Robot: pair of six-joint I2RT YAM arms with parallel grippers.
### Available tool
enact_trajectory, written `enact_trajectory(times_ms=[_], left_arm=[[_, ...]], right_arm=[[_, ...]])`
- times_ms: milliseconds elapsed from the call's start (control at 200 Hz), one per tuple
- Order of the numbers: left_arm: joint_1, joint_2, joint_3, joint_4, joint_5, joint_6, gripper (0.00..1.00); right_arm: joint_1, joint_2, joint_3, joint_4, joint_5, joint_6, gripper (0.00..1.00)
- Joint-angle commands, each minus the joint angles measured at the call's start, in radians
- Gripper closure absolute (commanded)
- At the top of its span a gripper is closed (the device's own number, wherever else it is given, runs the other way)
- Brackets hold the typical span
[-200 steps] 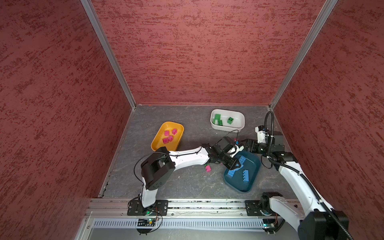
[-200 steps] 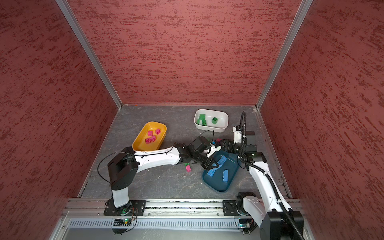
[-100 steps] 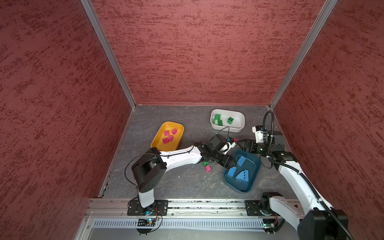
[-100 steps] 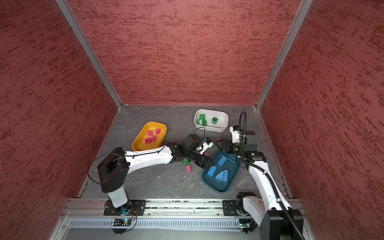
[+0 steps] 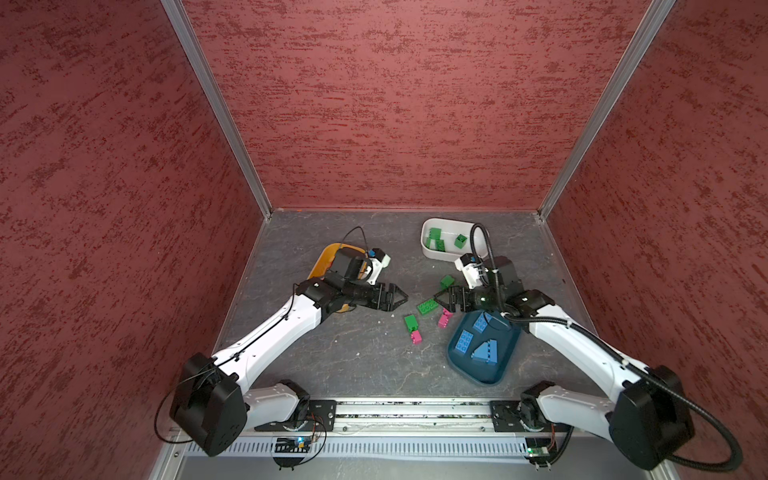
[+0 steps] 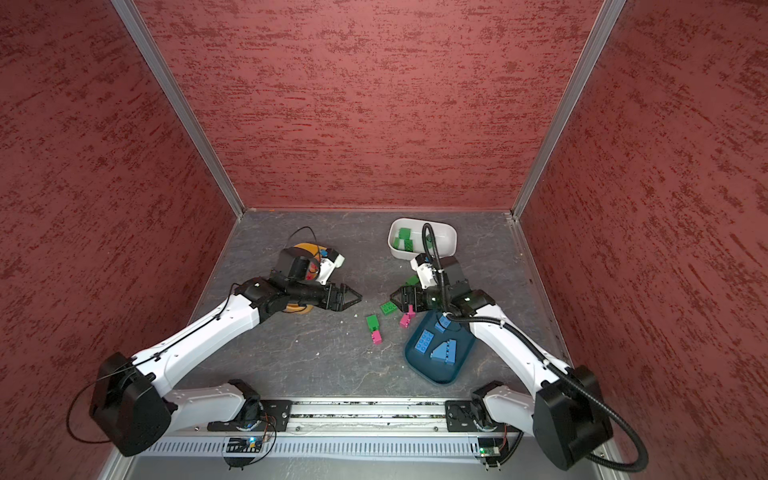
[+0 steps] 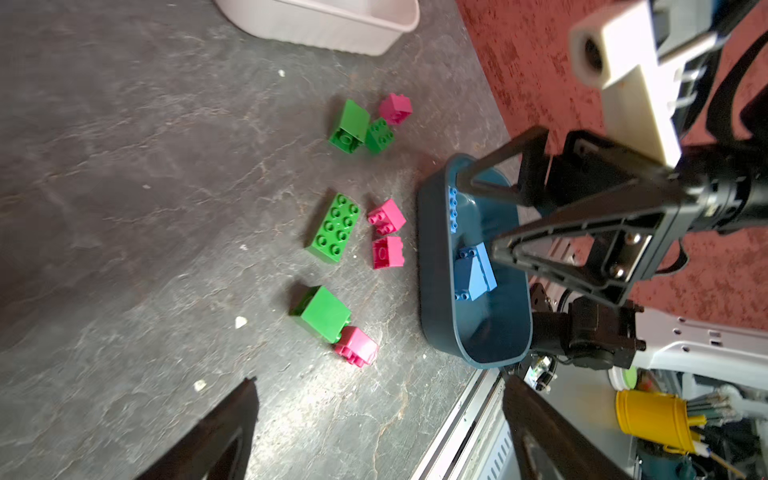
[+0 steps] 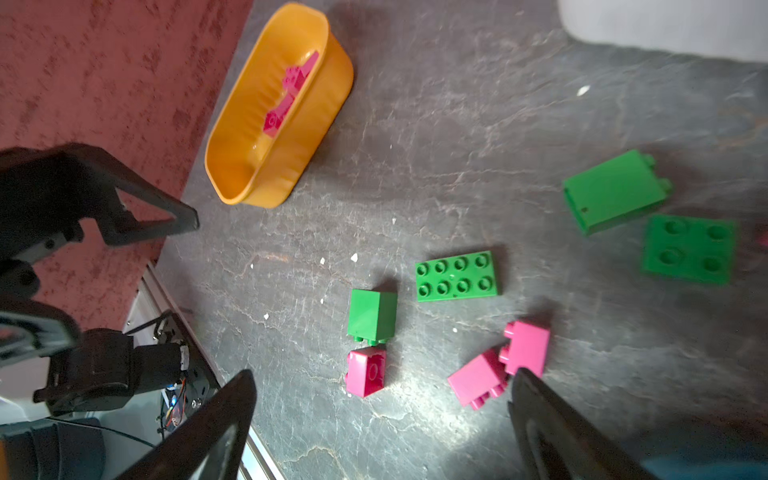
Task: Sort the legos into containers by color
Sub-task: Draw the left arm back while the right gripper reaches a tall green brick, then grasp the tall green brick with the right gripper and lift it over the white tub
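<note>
In both top views the left claw point(image 5: 397, 297) stands wide open and empty above the counter point(image 5: 353, 357). It faces the right claw point(image 5: 444, 300), which is also spread wide and holds nothing, low over the loose legos point(image 5: 428, 306). The white bin point(image 5: 440, 255) holds green bricks point(image 5: 436, 240) and the teal bin point(image 5: 457, 368) holds blue bricks point(image 5: 463, 341). The yellow-orange bin point(image 5: 319, 262) is largely hidden behind the left arm point(image 5: 291, 324). From the left wrist, green and pink legos lie scattered just beside the teal bin point(image 7: 428, 257), with the right claw hanging over its rim. From the right wrist, pink bricks point(image 8: 286, 99) sit in the yellow-orange bin point(image 8: 291, 166). One finger point(image 8: 548, 424) seems to overlap a pink brick point(image 8: 525, 347), though contact is unclear.
</note>
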Motion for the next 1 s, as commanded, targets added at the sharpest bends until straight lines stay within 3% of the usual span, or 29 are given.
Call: enact_trajectory(times_ms=[0,160,471,992], left_arm=[[0.083,-0.040,-0.043,-0.022,0.084,-0.010,0.00],[0.218,-0.075,-0.099,0.028,0.161,-0.050,0.01],[0.343,-0.122,-0.134,0.016,0.242,-0.051,0.01],[0.395,-0.145,-0.148,-0.002,0.276,-0.040,0.00]], right_arm=[[0.079,0.047,0.042,0.036,0.118,0.063,0.06],[0.194,0.157,0.102,0.034,0.214,0.098,0.08],[0.310,0.365,0.187,0.032,0.340,0.140,0.16],[0.384,0.522,0.252,-0.055,0.465,0.156,0.42]])
